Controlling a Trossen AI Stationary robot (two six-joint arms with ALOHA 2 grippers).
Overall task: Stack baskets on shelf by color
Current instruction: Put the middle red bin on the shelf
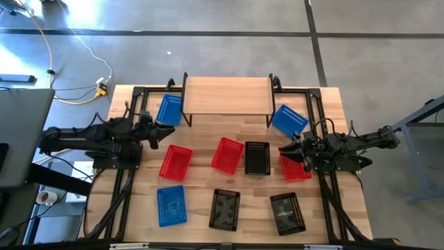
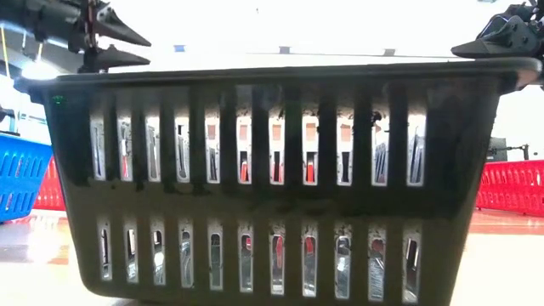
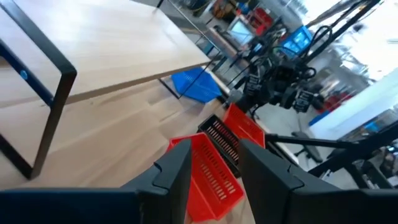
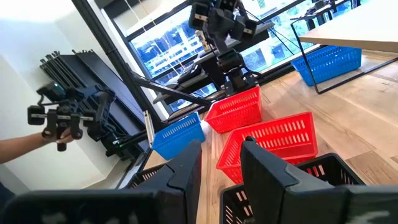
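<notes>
The shelf (image 1: 227, 96) stands at the table's far side with a bare top. Blue baskets rest on the table beside its left end (image 1: 168, 110), beside its right end (image 1: 289, 119), and near the front (image 1: 171, 205). Red baskets (image 1: 175, 162) (image 1: 227, 154) (image 1: 295, 168) and a black basket (image 1: 257, 157) sit in the middle row. Two more black baskets (image 1: 225, 208) (image 1: 287, 212) sit in front. My left gripper (image 1: 165, 132) hovers open between the left blue and left red baskets. My right gripper (image 1: 286, 151) is open above the gap between the middle black basket and the right red one.
One black basket (image 2: 272, 178) fills the low view and hides most of the table behind it. Black frame rails (image 1: 125, 187) (image 1: 333, 194) run along the table's left and right sides. A person's hand (image 4: 56, 118) with a hand-held device shows beyond the table in the right wrist view.
</notes>
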